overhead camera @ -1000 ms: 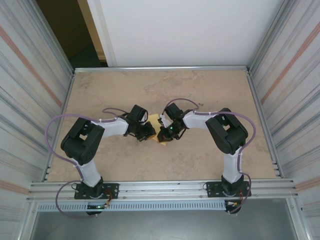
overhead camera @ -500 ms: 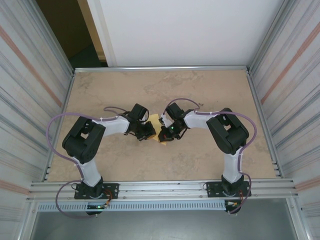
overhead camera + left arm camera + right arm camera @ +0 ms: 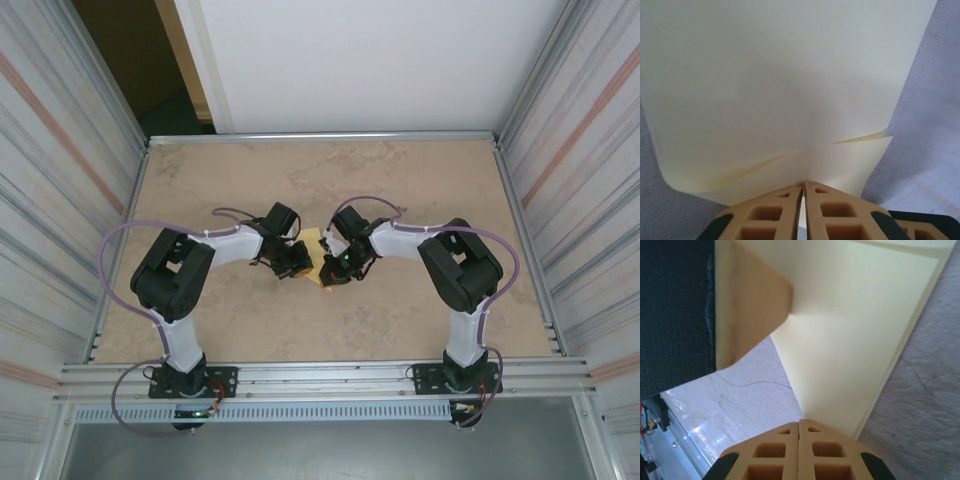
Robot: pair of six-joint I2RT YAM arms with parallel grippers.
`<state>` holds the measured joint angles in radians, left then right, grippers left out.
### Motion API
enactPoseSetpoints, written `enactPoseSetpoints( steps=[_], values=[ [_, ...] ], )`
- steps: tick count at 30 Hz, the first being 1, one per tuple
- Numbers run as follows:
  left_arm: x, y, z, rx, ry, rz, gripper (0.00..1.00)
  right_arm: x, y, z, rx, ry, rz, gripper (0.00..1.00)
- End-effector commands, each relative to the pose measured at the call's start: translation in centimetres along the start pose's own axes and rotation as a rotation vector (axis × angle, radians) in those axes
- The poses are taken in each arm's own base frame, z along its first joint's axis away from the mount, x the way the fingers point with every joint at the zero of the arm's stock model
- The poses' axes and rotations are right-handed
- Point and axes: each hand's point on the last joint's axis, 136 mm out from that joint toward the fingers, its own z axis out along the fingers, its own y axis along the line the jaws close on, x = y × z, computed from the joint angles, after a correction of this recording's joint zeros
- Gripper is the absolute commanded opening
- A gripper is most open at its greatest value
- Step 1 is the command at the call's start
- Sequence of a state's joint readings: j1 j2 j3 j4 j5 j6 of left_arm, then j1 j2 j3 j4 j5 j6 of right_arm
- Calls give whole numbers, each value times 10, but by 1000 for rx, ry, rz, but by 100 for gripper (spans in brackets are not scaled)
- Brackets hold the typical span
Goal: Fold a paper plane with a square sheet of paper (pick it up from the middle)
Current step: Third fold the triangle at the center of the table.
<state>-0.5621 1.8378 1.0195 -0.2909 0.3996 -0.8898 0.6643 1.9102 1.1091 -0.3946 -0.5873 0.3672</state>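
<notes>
Over the table (image 3: 420, 180), left gripper (image 3: 802, 185) and right gripper (image 3: 799, 422) pinched the yellow paper sheet (image 3: 775, 85); opposite pulling might tear it.

No legible text, label, brand, number or sign on any surface here.

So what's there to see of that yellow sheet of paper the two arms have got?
The square sheet of paper is thin, plain, pale yellow and matte. It is bent over on itself: two layers show, joined by a soft curl, not a sharp crease. The left gripper pinches its edge, the right gripper pinches it from the opposite side, both shut on it, around the middle of the table.
</notes>
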Motion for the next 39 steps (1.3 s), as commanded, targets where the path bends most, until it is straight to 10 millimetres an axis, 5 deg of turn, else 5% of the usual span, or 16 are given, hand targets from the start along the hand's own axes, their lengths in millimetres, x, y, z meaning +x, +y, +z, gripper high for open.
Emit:
enactPoseSetpoints(
  steps=[1, 17, 32, 35, 39],
  values=[
    [18, 66, 18, -232, 62, -61, 12, 1, -2, -5, 38, 1, -18, 3],
    [19, 70, 21, -243, 71, -58, 12, 12, -14, 3, 57, 36, 5, 3],
    [20, 73, 23, -257, 77, -55, 12, 62, -41, -7, 99, 88, 102, 3],
    [19, 71, 23, -253, 77, -50, 12, 65, -37, -14, 90, 63, 87, 3],
    [16, 67, 23, -240, 75, -42, 12, 42, -12, -32, 47, -43, 29, 5]
  ],
)
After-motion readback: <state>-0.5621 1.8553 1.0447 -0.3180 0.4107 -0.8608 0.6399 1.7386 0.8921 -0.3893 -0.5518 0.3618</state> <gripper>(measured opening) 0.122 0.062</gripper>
